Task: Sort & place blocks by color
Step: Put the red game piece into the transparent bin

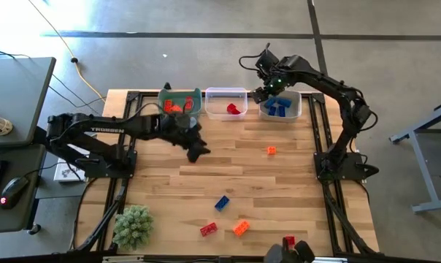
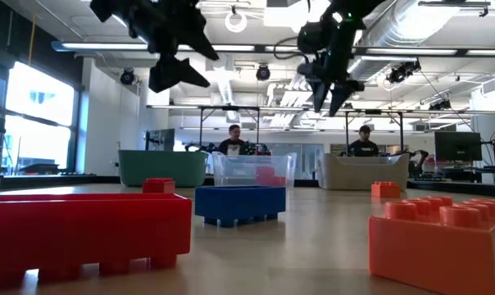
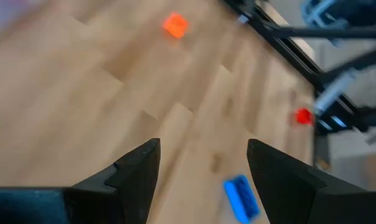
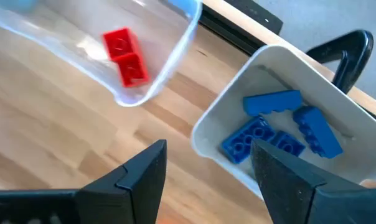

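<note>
Right gripper (image 1: 268, 93) seen above white bin (image 1: 297, 109) at table's 1 o'clock, jaws parted, empty. 4 blue blocks (image 4: 275, 127) seen lying inside bin. Left gripper (image 1: 198, 152) at centre, jaws wide, empty. Loose blocks scattered toward 6 o'clock.

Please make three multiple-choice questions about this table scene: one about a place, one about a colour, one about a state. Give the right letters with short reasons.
1. Where is the right gripper?
A. over the white bin
B. beside the green spiky ball
C. at the table's front edge

2. What colour are the blocks in the clear bin?
A. blue
B. red
C. orange

3. How is the left gripper?
A. shut on a block
B. open, empty
C. hidden

Key: A, the high view shows it by the blue blocks; B, red blocks lie inside; B, its fingers stand apart with only table between.
</note>
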Tool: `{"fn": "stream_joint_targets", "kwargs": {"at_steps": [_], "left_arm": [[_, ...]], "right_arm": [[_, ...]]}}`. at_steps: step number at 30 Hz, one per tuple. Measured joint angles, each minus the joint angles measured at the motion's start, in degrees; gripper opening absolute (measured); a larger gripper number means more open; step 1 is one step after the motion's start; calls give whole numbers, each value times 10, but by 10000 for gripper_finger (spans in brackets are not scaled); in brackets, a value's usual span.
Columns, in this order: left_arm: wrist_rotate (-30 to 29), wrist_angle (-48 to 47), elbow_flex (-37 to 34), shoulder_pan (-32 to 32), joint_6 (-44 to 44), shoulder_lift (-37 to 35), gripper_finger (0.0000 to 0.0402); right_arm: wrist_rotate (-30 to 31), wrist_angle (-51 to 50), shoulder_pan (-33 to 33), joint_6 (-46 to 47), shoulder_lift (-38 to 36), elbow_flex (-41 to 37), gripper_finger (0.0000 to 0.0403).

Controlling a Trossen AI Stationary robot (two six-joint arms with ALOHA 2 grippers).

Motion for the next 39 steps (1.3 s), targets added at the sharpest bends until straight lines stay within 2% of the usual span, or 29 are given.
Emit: {"fn": "stream_joint_targets", "kwargs": {"at_steps": [6, 9, 17, 23, 27, 31, 39], "left_arm": [[-64, 2, 0, -98, -49, 0, 229], [-102, 2, 0, -147, -73, 0, 228], [-188, 5, 0, -259, -135, 0, 227], [-288, 1, 0, -323, -149, 0, 227], [-379, -20, 0, -332, -170, 0, 227], [-463, -56, 0, -310, -229, 0, 227], [-462, -126, 0, -231, -259, 0, 227]], "right_arm": [[4, -44, 40, 19, 0, 65, 220], [30, -51, 63, 23, 0, 87, 220], [54, -64, 104, 67, 0, 96, 220], [55, -75, 133, 99, 0, 96, 220], [55, -75, 152, 112, 0, 96, 220], [55, -75, 166, 112, 0, 96, 220], [74, -75, 172, 106, 0, 96, 220]]}}
